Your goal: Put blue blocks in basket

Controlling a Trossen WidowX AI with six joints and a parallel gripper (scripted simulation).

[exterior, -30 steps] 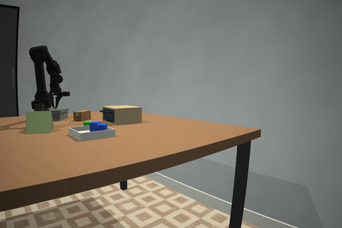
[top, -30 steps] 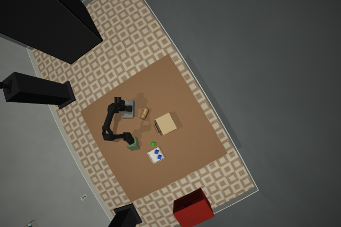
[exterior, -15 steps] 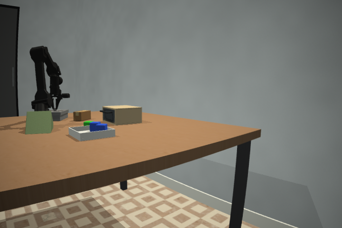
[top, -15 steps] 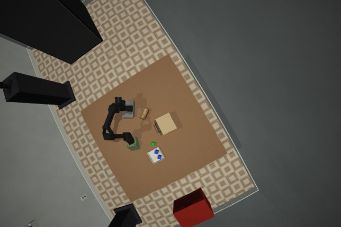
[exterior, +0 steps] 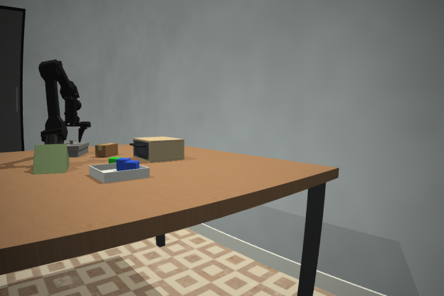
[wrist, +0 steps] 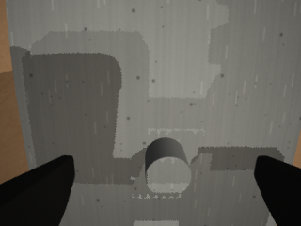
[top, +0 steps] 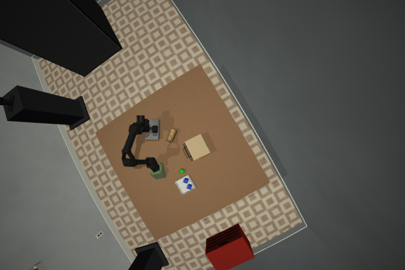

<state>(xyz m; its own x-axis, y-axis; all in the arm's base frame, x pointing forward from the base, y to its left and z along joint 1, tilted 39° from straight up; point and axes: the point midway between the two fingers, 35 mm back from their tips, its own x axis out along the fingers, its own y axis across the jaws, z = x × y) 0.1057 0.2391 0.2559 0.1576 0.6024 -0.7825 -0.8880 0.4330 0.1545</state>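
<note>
My gripper (top: 153, 129) is open and empty. It hangs just above the grey box at the back left of the table. In the wrist view the fingers stand wide on either side of the round knob (wrist: 167, 162) of the grey lid (wrist: 157, 75), without touching it. In the exterior view the gripper (exterior: 81, 131) is a little above the closed box (exterior: 76, 150). The white shallow basket (top: 185, 184) stands upright and holds two blue blocks (top: 185, 180) (top: 189, 187). It also shows in the exterior view (exterior: 119, 172) with the blue blocks (exterior: 127, 164).
A green block (top: 181, 171) lies on the table next to the basket. A sage-green cover (top: 158, 170) stands near the arm's base. A small brown box (top: 171, 135) lies right of the grey box. A tan drawer unit (top: 197, 147) with a dark handle stands further right, shut.
</note>
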